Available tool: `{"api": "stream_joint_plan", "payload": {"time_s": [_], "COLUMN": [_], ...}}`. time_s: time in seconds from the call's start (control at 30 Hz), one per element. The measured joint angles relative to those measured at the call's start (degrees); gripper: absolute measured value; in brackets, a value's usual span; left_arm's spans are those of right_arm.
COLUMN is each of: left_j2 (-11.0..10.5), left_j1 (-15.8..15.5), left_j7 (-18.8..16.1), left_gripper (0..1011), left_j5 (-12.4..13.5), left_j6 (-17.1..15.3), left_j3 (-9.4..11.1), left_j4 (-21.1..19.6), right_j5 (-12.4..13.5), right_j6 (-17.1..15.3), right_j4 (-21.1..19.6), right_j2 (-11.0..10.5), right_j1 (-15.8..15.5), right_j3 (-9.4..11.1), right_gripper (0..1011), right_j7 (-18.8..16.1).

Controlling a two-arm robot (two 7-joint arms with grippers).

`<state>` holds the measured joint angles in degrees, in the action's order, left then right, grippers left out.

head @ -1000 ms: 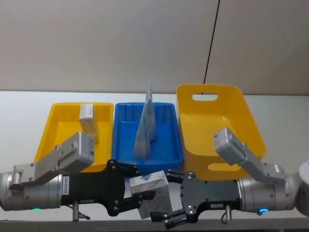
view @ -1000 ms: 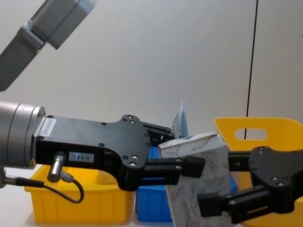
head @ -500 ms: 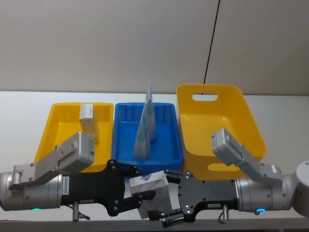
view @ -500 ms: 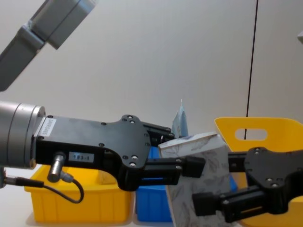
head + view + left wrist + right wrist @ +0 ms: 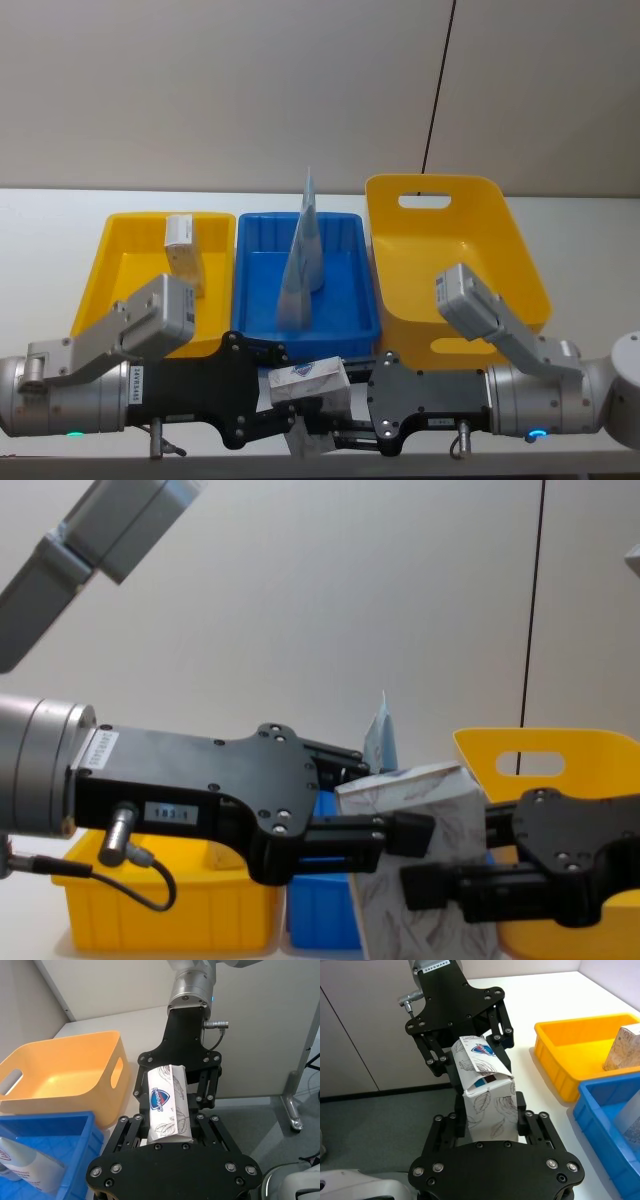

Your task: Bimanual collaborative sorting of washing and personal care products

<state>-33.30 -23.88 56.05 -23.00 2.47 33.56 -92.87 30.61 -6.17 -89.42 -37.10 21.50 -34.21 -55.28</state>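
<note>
— In the head view, where is the leaf-patterned pouch (image 5: 312,378)?
— At the desk's (image 5: 40,230) near edge, in front of the blue bin (image 5: 355,325). The left gripper (image 5: 290,386) pinches it from the left and the right gripper (image 5: 341,400) is closing on it from the right. Behind them, the pale blue tapered tube (image 5: 303,262) stands upright in the blue bin. The small tan carton (image 5: 182,246) stands at the far side of the yellow bin (image 5: 120,262). A yellow basket (image 5: 440,255) sits toward the desk's right edge.
— And the left wrist view?
— The left gripper's fingers press on both sides of the pouch, whose logo faces up. The right gripper takes hold of it from the far end.
— The right wrist view?
— The right gripper's fingers lie against the pouch's two flanks, closing on the nearer half.
— The chest view?
— The pouch hangs tilted between the two black grippers, the left one clamped on it, the right one still closing. The tube's tip shows just behind.
</note>
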Motion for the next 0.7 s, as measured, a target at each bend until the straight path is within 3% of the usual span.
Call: {"api": "stream_joint_plan", "payload": {"time_s": [0.3, 0.6, 0.7], "left_j2": [0.01, 0.01, 0.02], "left_j1": [0.00, -0.01, -0.01], "left_j7": [-0.02, -0.08, -0.14], "left_gripper": [365, 367, 443], "left_j5": [0.00, 0.01, 0.03], "left_j6": [0.00, 0.00, 0.00], "left_j3": [-0.01, -0.01, -0.01], "left_j4": [0.01, 0.00, 0.01], "right_j5": [0.00, 0.06, 0.21], "right_j6": [0.06, 0.13, 0.28], "right_j4": [0.02, 0.01, -0.14], "right_j2": [0.07, 0.05, 0.06], "right_j1": [0.02, 0.04, -0.04], "right_j3": [-0.11, -0.16, -0.18], "right_gripper": [360, 357, 351], "right_j7": [0.00, 0.09, 0.19]}}
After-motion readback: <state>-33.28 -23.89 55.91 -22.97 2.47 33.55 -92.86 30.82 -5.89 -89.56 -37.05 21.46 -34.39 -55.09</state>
